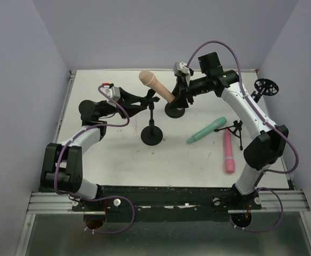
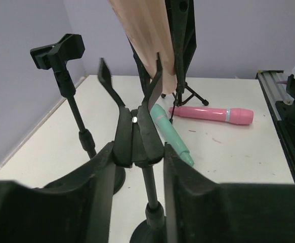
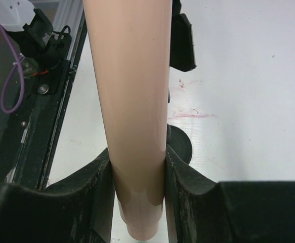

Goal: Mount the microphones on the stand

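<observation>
The right end effector (image 3: pixel 137 177) is clenched on the peach-tan microphone (image 1: pixel 158 88), tilted with its lower body just at the clip (image 2: pixel 136 134). The left end effector (image 2: pixel 137 172) grasps that clip's neck. Pressed off-centre, the microphone could skid past a prong or topple the stand (image 1: pixel 151 136). The mint-teal microphone (image 1: pixel 206 130) and the pink microphone (image 1: pixel 228 152) lie on the desk (image 1: pixel 118 154), right of the clip.

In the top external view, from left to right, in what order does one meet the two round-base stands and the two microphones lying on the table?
Near round-base stand → far round-base stand → mint-teal microphone → pink microphone.
</observation>
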Controlling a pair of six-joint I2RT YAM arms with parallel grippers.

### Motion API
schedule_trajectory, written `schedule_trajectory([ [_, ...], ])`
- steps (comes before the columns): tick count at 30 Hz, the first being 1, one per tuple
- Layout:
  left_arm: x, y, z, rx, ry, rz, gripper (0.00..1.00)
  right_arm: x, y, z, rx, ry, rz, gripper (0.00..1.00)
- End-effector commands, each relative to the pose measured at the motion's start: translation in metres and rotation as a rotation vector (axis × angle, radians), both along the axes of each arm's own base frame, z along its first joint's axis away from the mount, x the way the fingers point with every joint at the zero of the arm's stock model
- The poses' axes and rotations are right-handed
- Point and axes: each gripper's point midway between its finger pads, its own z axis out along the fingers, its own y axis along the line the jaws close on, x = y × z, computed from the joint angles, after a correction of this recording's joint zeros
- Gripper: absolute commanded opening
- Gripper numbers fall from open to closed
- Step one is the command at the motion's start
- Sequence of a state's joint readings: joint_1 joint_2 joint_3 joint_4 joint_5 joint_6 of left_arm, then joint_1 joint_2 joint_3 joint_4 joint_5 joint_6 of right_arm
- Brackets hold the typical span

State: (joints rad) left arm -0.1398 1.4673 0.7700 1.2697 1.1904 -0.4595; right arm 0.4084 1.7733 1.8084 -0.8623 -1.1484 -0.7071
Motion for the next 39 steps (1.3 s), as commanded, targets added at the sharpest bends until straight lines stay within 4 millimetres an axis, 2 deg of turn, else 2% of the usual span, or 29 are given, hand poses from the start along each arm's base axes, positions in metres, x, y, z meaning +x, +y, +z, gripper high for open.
schedule_trajectory([
  [1, -0.008, -0.001, 0.011, 0.022, -0.053, -0.039, 0.31, 0.012, 0.006, -0.002, -0.024, -0.030, -0.015, 0.17],
  [3, -0.007, -0.001, 0.012, 0.023, -0.048, -0.037, 0.25, 0.015, 0.007, -0.004, -0.032, -0.033, -0.017, 0.17],
  [6, -0.007, -0.001, 0.011, 0.026, -0.045, -0.038, 0.23, 0.014, 0.009, -0.009, -0.041, -0.036, -0.003, 0.17],
  [11, -0.008, -0.001, 0.011, 0.027, -0.048, -0.040, 0.23, 0.006, 0.018, -0.025, -0.074, -0.049, 0.040, 0.17],
  [20, -0.010, -0.001, 0.011, 0.032, -0.035, -0.059, 0.22, 0.016, 0.022, -0.058, -0.170, -0.101, 0.055, 0.17],
  [25, -0.010, -0.001, 0.012, 0.033, -0.030, -0.063, 0.26, 0.015, 0.022, -0.057, -0.166, -0.102, 0.056, 0.18],
  [28, -0.009, 0.000, 0.014, 0.027, -0.006, -0.049, 0.56, 0.014, 0.022, -0.053, -0.159, -0.097, 0.055, 0.19],
  [30, -0.010, 0.001, 0.013, 0.023, 0.001, -0.038, 0.73, 0.013, 0.022, -0.054, -0.159, -0.093, 0.055, 0.23],
  [32, -0.011, 0.002, 0.013, 0.022, 0.005, -0.031, 0.81, 0.012, 0.022, -0.054, -0.159, -0.090, 0.053, 0.30],
  [36, -0.012, 0.002, 0.016, 0.019, 0.005, -0.022, 0.87, 0.011, 0.022, -0.053, -0.154, -0.068, 0.041, 0.44],
  [39, -0.014, 0.005, 0.017, 0.016, -0.009, 0.000, 0.98, 0.011, 0.024, -0.047, -0.145, -0.054, 0.021, 0.64],
])
